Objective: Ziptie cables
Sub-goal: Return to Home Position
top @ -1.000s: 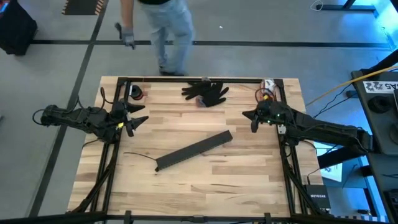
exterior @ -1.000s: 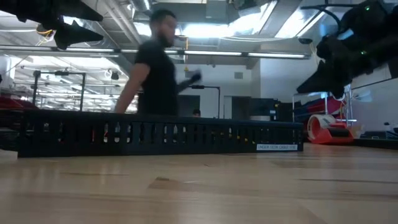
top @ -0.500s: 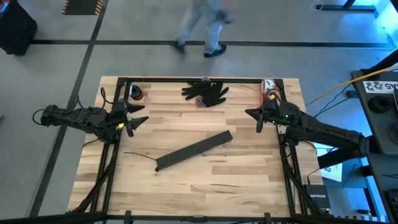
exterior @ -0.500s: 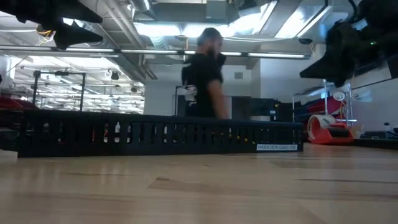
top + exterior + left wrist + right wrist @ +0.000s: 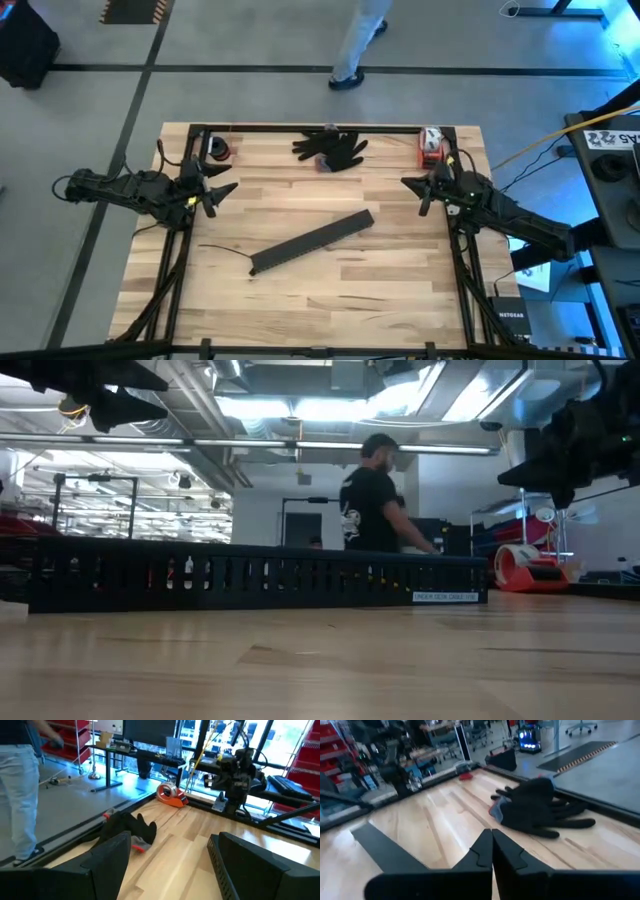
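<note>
High view: the black cable duct (image 5: 312,241) lies slantwise on the bench (image 5: 330,300). The left hand (image 5: 222,183) hovers well left of the duct, the right hand (image 5: 412,190) well right of it.

Low view: the cables cannot be made out around the duct.

Left wrist view: fingers (image 5: 105,865) spread wide, empty.

Right wrist view: that hand's tips meet, holding nothing.

A dark box (image 5: 511,320) reads NETGEAR; the white label (image 5: 450,596) on the black channel (image 5: 250,575) is unreadable.
</note>
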{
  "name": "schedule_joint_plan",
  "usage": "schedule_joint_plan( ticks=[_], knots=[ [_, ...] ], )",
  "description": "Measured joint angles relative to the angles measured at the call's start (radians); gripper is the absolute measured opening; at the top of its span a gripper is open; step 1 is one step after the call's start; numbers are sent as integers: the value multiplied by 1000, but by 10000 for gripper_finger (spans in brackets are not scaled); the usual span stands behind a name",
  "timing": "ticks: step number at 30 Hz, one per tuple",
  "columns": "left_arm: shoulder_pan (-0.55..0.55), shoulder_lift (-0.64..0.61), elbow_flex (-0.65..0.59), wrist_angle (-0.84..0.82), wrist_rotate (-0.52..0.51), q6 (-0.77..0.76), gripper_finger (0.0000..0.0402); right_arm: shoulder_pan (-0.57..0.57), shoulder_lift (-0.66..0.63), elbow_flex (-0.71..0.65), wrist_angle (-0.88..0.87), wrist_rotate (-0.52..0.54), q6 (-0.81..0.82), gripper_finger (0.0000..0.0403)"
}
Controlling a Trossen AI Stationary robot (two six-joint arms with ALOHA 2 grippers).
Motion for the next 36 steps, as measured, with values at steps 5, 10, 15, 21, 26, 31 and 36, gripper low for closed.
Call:
schedule_joint_plan(
  ticks=[5,10,15,21,26,31,36],
  knots=[
    [0,-36,-74,95,-1,6,295,0,-2,-3,5,25,-58,1],
    [0,-166,-134,94,-4,8,295,-1,0,-22,17,15,-50,1],
    [0,-245,-143,72,-30,61,295,-1,-1,-24,29,32,-48,1],
    [0,-247,-148,10,-88,40,295,-1,-1,-31,58,52,-43,1],
    [0,-246,-148,-4,-122,32,295,0,-2,-31,58,52,-42,1],
    [0,-247,-148,-4,-117,32,295,0,-1,-31,59,60,-43,1],
    [-2,-247,-148,-32,-95,30,295,0,-1,-31,59,63,-43,1]
  ],
)
